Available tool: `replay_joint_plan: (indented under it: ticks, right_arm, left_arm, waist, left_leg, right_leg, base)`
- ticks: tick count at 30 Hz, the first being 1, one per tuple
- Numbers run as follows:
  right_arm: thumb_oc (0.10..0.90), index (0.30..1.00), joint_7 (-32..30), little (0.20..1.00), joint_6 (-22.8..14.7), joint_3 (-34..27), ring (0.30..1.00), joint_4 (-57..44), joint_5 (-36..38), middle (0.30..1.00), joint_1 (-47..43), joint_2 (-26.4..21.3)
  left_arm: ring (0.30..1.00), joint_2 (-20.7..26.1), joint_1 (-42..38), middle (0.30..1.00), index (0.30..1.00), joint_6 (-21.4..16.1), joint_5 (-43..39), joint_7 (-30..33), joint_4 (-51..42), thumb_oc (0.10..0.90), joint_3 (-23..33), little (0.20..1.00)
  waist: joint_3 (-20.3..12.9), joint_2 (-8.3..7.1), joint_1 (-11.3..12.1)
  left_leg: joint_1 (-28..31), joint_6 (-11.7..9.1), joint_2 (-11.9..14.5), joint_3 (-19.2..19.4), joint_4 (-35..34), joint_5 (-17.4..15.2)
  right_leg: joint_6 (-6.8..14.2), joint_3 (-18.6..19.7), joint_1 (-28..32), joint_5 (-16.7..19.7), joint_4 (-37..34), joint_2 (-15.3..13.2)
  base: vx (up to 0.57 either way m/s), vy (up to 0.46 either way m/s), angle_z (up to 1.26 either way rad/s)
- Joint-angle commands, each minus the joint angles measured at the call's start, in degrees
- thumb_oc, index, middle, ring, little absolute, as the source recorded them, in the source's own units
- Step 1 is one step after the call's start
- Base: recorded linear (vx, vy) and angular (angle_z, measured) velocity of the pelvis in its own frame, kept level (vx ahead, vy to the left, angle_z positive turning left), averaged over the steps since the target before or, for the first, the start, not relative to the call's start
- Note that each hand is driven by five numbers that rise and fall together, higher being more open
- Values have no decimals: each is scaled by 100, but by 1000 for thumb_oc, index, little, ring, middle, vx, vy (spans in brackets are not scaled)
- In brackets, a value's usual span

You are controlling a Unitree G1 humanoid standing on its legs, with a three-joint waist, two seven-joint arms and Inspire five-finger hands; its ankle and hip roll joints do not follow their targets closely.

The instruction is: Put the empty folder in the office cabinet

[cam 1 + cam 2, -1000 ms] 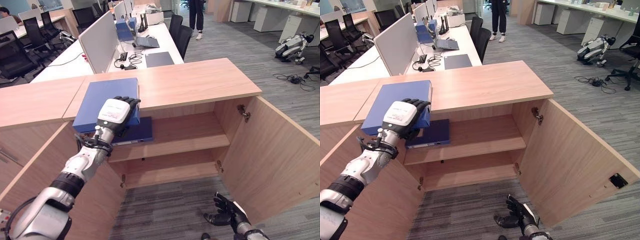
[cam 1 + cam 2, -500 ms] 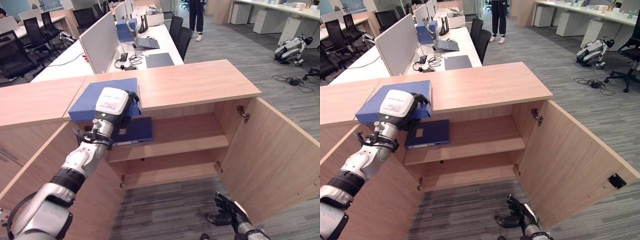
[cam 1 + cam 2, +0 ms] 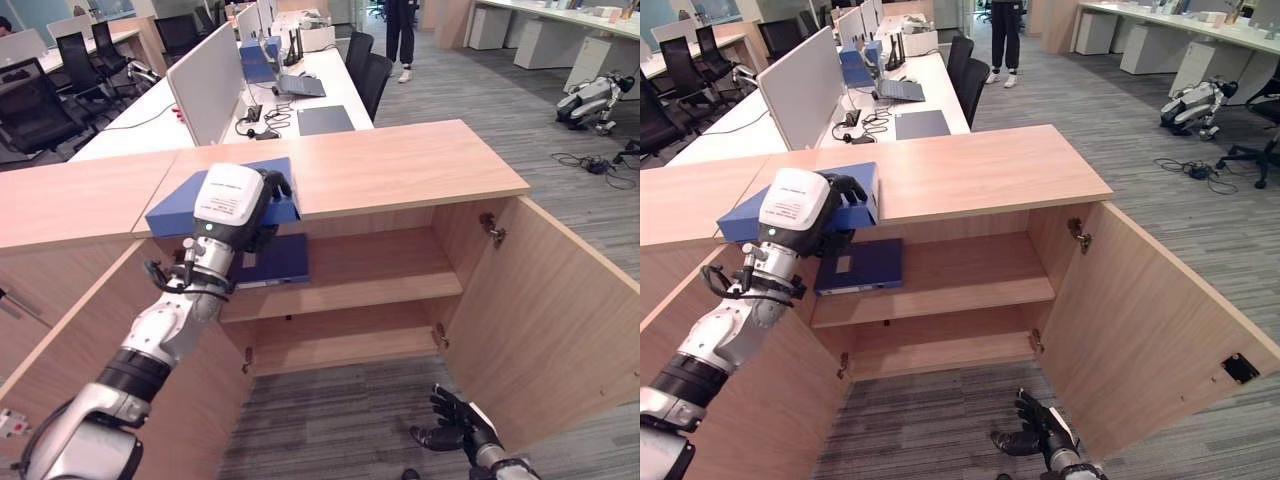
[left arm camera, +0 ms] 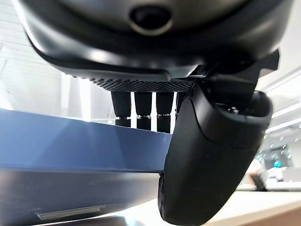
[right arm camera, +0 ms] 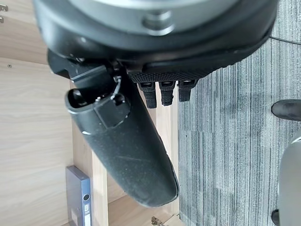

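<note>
The flat blue rectangular folder (image 3: 190,200) lay on the top of the light wooden office cabinet (image 3: 410,165), at its front left edge, directly above the open compartment. Its long axis ran from the cabinet's front edge towards the far left, with the near end slightly overhanging the edge. The left robot hand (image 3: 240,205) was closed on that near end: the fingers (image 4: 143,110) curled over the upper face and the thumb lay beneath, as the left wrist view showed. A second dark blue binder (image 3: 275,258) lay flat on the upper shelf (image 3: 370,275) inside the cabinet, just below the held folder. Both cabinet doors stood open, the right wooden door (image 3: 545,320) swung wide. The right robot hand (image 3: 450,428) hung low near the grey carpeted floor (image 3: 340,420), fingers spread and holding nothing. Compared with 1 second earlier, the left robot hand had risen and the folder's near end lifted with it, tilting more steeply.
</note>
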Motion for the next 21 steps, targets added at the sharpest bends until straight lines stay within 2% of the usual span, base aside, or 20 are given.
replay_joint_plan:
  ticks: [1, 2, 3, 5, 10, 12, 17, 21]
  right_arm:
    - [800, 900, -69, 900, -334, -168, 900, -334, 172, 900, -615, 88]
    - [800, 900, -72, 900, -323, -186, 900, -402, 191, 900, -640, 147]
    - [800, 900, -72, 900, -318, -185, 900, -407, 190, 900, -634, 133]
    - [800, 900, -86, 900, -333, -166, 900, -510, 224, 900, -684, 175]
    - [800, 900, -93, 900, -339, -103, 900, -602, 277, 900, -788, 213]
    - [800, 900, -96, 900, -341, -77, 900, -651, 276, 900, -829, 215]
    - [800, 900, -49, 900, -317, -38, 900, -791, 407, 900, -897, 246]
    - [800, 900, 6, 900, -312, -43, 900, -1007, 851, 900, -969, 332]
  left_arm:
    - [300, -151, -757, 300, 300, -598, -1105, 220, -740, 400, 827, 300]
    - [300, -450, -590, 300, 300, -888, -1783, 113, -1202, 400, 1008, 300]
    - [300, -452, -552, 300, 300, -881, -1815, 74, -1249, 400, 1043, 300]
    - [300, -837, -394, 300, 300, -1256, -2970, 45, -1800, 400, 1244, 300]
    - [300, -1196, -281, 300, 300, -1658, -4481, -196, -2427, 400, 1401, 300]
    - [300, -1265, -231, 300, 300, -1762, -5022, -390, -2692, 400, 1435, 300]
    - [300, -1384, -137, 300, 300, -1850, -6150, -875, -3060, 400, 1432, 300]
    - [300, -1522, 42, 300, 300, -1786, -7121, -1308, -3229, 400, 1315, 300]
  waist:
    - [26, -82, 103]
    - [35, -100, 129]
    - [32, -88, 127]
    - [37, -89, 149]
    - [57, -61, 187]
    - [69, -46, 204]
    - [62, -20, 237]
    - [71, 8, 265]
  left_leg:
    - [662, -513, 315, -196, -6, -697]
    - [660, -502, 314, -214, -6, -699]
    - [664, -501, 314, -212, -6, -701]
    - [654, -492, 311, -234, -6, -693]
    - [643, -476, 317, -259, -6, -679]
    - [594, -462, 318, -272, -6, -607]
    - [604, -465, 312, -316, -6, -662]
    - [601, -460, 306, -343, -6, -655]
  right_leg:
    - [473, 144, 311, -895, 126, -308]
    - [457, 156, 303, -890, 129, -309]
    - [457, 159, 304, -892, 131, -309]
    - [438, 156, 306, -889, 133, -299]
    - [415, 146, 317, -891, 137, -296]
    - [397, 144, 265, -839, 163, -287]
    - [395, 122, 318, -909, 165, -296]
    - [386, 107, 320, -907, 170, -307]
  base:
    - [-12, -30, 2]
    - [0, 0, 0]
    - [0, 0, 0]
    - [0, 0, 0]
    - [-11, -6, 0]
    - [-28, -15, 0]
    - [15, -7, 1]
    - [0, 0, 0]
